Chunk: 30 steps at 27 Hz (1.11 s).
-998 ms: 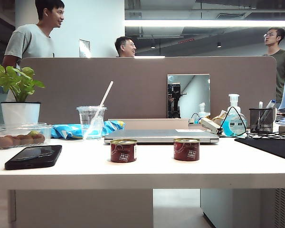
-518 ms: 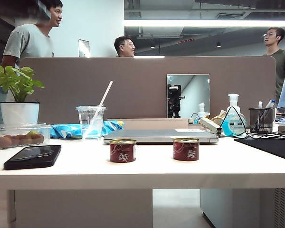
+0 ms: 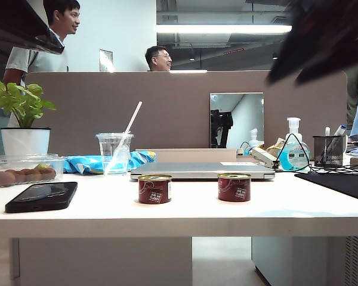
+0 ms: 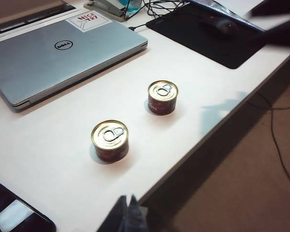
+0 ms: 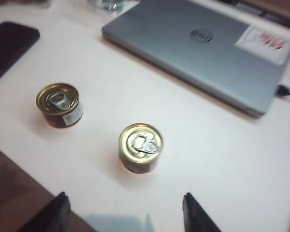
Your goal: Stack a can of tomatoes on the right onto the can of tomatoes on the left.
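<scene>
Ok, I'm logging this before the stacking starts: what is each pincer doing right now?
Left pincer: above the table's front edge, holding nothing; shut.
Right pincer: open, empty, hovering near the right can.

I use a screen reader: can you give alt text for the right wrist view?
Two tomato cans stand apart on a white table, the right can nearest the open right claw and the left can beyond. A closed Dell laptop lies behind them.
</scene>
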Each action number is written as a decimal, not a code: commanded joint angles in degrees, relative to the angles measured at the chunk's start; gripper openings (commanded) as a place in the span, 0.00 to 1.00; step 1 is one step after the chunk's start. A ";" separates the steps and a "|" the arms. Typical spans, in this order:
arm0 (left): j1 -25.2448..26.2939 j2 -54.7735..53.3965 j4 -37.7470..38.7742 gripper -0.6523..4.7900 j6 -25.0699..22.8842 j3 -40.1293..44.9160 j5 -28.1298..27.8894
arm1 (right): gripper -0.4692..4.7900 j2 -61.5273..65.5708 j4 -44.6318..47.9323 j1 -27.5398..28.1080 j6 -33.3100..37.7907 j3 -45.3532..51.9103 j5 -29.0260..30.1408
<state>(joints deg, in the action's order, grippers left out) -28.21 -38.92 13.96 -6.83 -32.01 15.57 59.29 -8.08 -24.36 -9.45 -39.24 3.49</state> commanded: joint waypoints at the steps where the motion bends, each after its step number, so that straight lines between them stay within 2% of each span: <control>1: -0.11 0.13 -0.72 0.11 0.02 -0.11 0.09 | 0.74 7.93 8.98 0.00 -0.04 -0.22 0.37; 3: -0.11 0.09 -0.72 0.11 0.00 -0.11 0.09 | 0.88 14.73 13.53 0.00 -0.04 -0.37 0.90; 9: -0.09 0.02 -0.72 0.11 0.00 -0.11 0.07 | 0.90 25.83 26.08 0.02 -0.04 -0.39 1.46; 14: -0.09 0.02 -0.74 0.11 -0.02 -0.11 0.07 | 0.94 33.16 29.35 0.02 -0.04 -3.04 2.82; 25: -0.11 0.02 -0.74 0.11 -0.02 -0.11 0.07 | 0.93 40.63 28.41 0.02 0.00 -7.06 2.58; 29: -0.09 0.02 -0.74 0.11 -0.02 -0.11 0.07 | 0.76 40.72 27.93 0.09 0.00 -7.06 1.05; 30: -0.09 0.02 -0.74 0.11 -0.02 -0.11 0.07 | 0.76 40.92 27.96 0.11 0.00 -7.06 1.09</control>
<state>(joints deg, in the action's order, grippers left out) -28.27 -38.96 14.00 -6.83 -32.01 15.55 100.20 19.59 -24.23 -9.54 -46.09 4.71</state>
